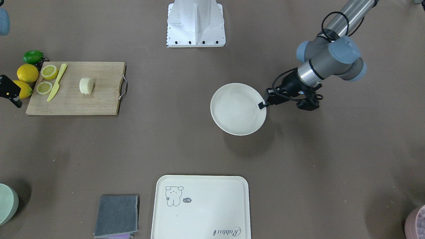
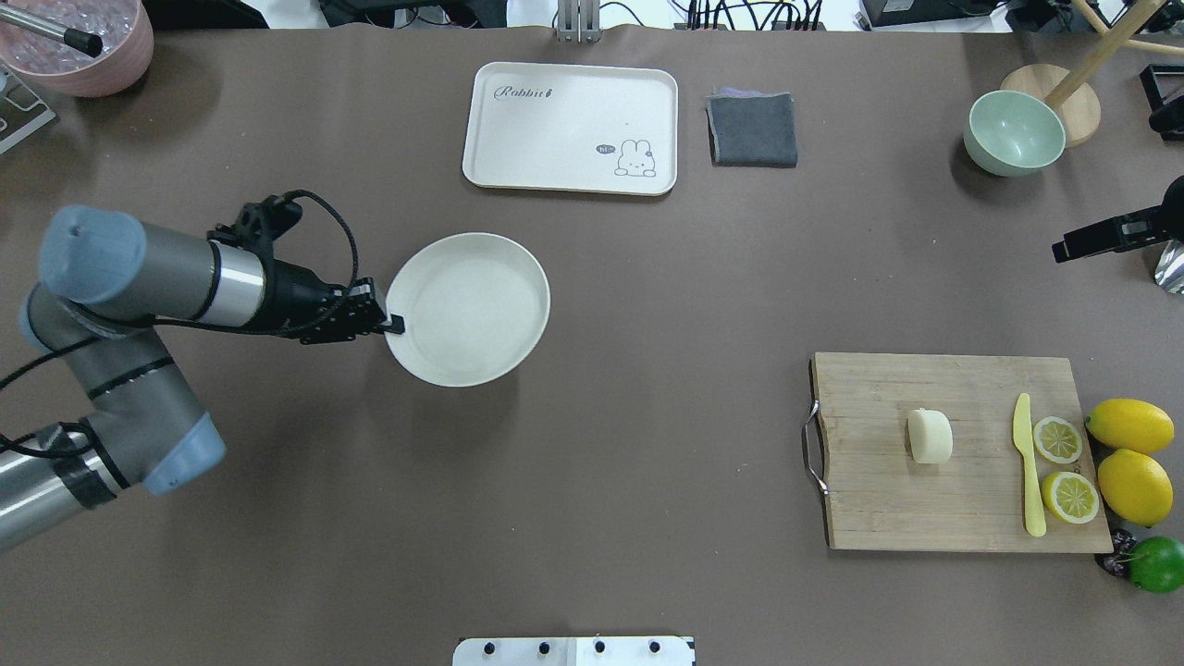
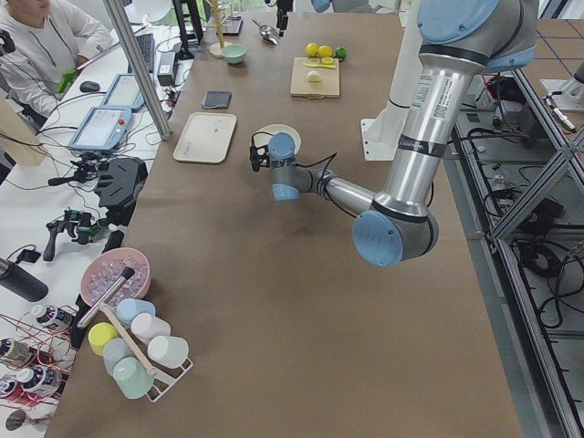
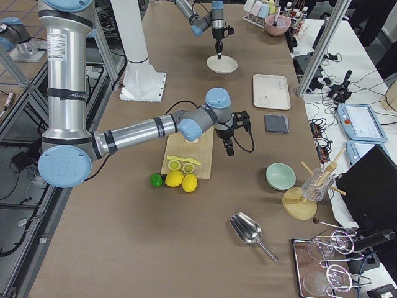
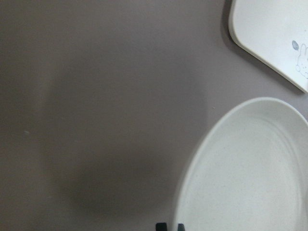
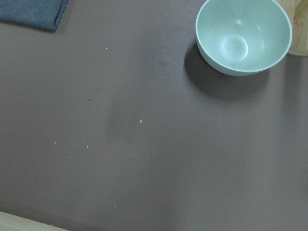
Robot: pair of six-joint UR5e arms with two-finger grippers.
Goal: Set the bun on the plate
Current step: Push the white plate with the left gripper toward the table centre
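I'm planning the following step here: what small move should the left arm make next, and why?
Probably carry the plate a little toward the cutting board. The left pincer grips its rim, its shadow suggests it is lifted, and the bun lies far across on that board.

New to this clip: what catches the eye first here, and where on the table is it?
The left gripper pinches the rim of the white plate in mid-table, and the offset shadow beneath suggests the plate is held off the surface. Far off on the robot's right, the bun lies untouched on the wooden cutting board, next to a yellow knife and lemon slices.
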